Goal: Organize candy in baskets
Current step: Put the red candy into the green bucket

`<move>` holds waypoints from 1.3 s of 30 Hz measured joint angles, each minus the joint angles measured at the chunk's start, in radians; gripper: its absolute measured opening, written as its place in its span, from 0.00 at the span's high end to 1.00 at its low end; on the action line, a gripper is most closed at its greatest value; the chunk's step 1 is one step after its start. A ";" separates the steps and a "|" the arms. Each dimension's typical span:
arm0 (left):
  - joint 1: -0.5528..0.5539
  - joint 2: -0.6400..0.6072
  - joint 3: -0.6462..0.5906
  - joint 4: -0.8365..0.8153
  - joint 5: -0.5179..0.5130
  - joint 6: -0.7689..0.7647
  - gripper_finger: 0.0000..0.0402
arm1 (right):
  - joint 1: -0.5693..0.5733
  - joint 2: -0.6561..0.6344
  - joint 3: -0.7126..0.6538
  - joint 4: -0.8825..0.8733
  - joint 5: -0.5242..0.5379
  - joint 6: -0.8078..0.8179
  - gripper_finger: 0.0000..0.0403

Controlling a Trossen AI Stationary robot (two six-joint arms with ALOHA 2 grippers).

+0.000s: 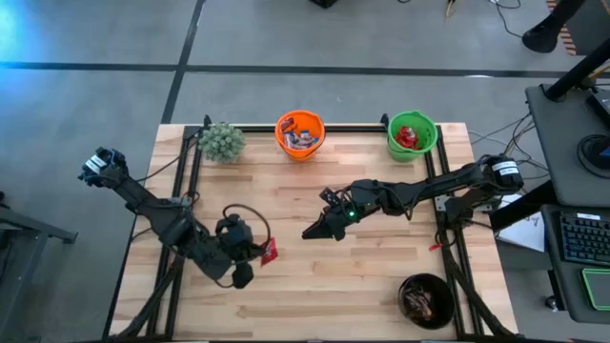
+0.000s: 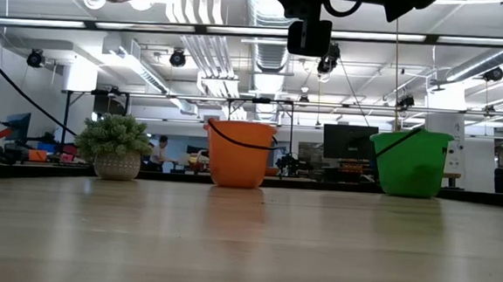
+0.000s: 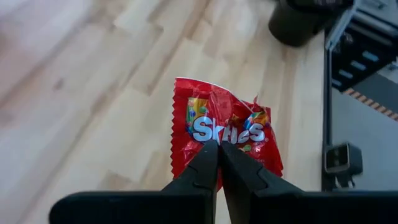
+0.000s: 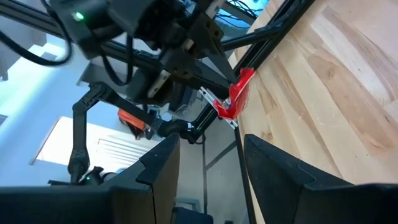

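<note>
My left gripper [image 1: 260, 253] is above the table's near left part, shut on a red candy pack [image 3: 217, 127] with white lettering. It also shows in the right wrist view, the red candy [image 4: 236, 96] beyond my open right gripper [image 4: 210, 143]. My right gripper [image 1: 311, 232] hangs over the table's middle with nothing between its fingers. At the far edge an orange basket [image 1: 300, 133] holds several candies and a green basket [image 1: 412, 135] holds red ones. A black basket [image 1: 426, 298] at the near right holds brown ones. My left gripper pinches the crumpled red pack between its two fingers at the middle of its near edge [image 3: 217, 155]. The fingers come slanting down from the table's left. The pack sticks out beyond the fingertips, lifted clear of the table.
A fuzzy grey-green plant [image 1: 222, 141] stands at the far left, next to the orange basket. Black frame rails [image 1: 448, 238] run along the table's left and right sides. Bare wood lies between the two grippers and the far baskets.
</note>
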 joint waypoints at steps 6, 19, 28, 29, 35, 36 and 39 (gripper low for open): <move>0.065 0.000 0.047 0.001 0.000 0.072 1.00 | 0.000 0.000 0.000 0.000 0.004 -0.001 0.58; 0.108 0.000 0.080 0.018 0.001 0.163 1.00 | -0.007 0.094 0.002 0.038 0.145 -0.013 0.58; 0.108 0.001 0.071 0.013 0.031 0.158 1.00 | -0.008 0.354 0.061 0.320 -0.006 0.199 0.58; 0.109 0.001 0.070 0.013 0.030 0.157 1.00 | -0.009 0.372 0.078 0.317 -0.030 0.200 0.58; 0.108 0.001 0.070 0.006 0.030 0.152 1.00 | -0.008 0.406 0.199 -0.003 -0.106 0.066 0.58; 0.108 0.001 0.070 0.004 0.030 0.152 1.00 | -0.007 0.404 0.225 -0.099 -0.105 0.012 0.58; 0.108 0.001 0.070 -0.022 0.029 0.152 1.00 | -0.006 0.403 0.302 -0.385 -0.099 -0.155 0.58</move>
